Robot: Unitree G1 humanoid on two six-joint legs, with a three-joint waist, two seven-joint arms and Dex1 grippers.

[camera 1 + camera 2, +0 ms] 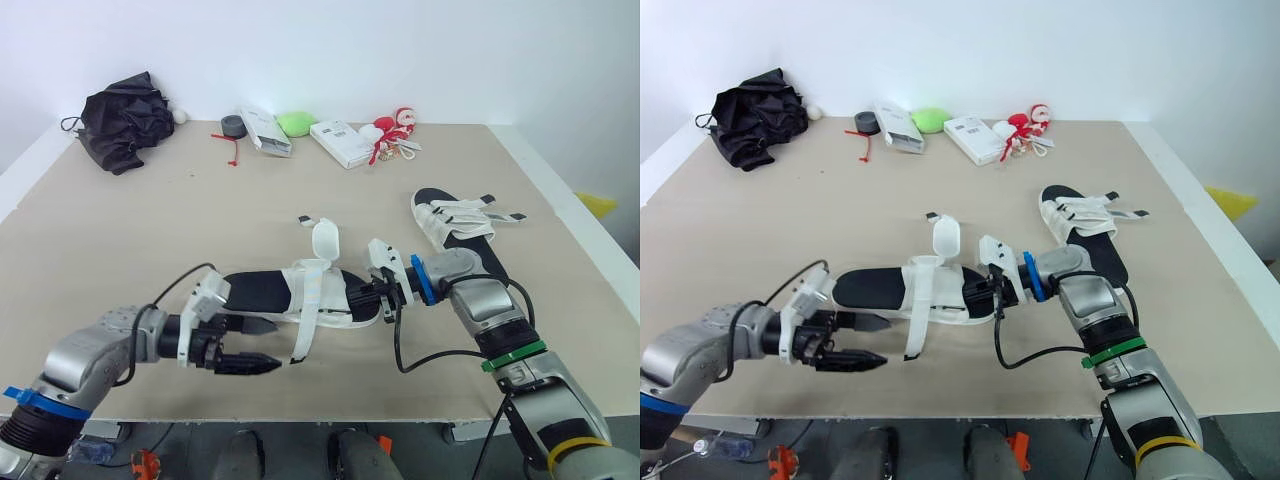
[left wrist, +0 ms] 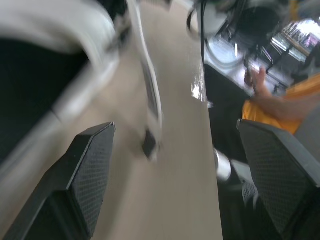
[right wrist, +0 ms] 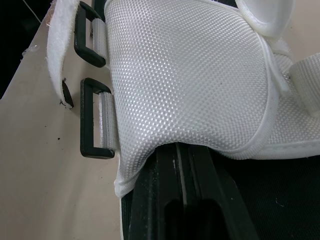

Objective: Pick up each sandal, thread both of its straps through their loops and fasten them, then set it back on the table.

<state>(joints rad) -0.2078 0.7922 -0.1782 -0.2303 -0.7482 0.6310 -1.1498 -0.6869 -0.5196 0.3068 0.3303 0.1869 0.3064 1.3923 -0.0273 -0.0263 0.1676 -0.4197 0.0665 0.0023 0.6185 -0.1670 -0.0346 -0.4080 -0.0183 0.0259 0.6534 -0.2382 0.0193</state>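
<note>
Near sandal (image 1: 262,291) lies at front centre of the bench (image 1: 150,230), straps loose. Left pincer (image 1: 272,345) hovers open beside its hanging strap (image 1: 305,325); right pincer (image 1: 368,300) seems clamped on its strapped end. Second sandal (image 1: 462,228) rests behind, right.

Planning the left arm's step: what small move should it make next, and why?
Probably close the left claw on the loose strap hanging just ahead of it. That claw is open, the right claw grips the sandal, and both loops are empty.
</note>
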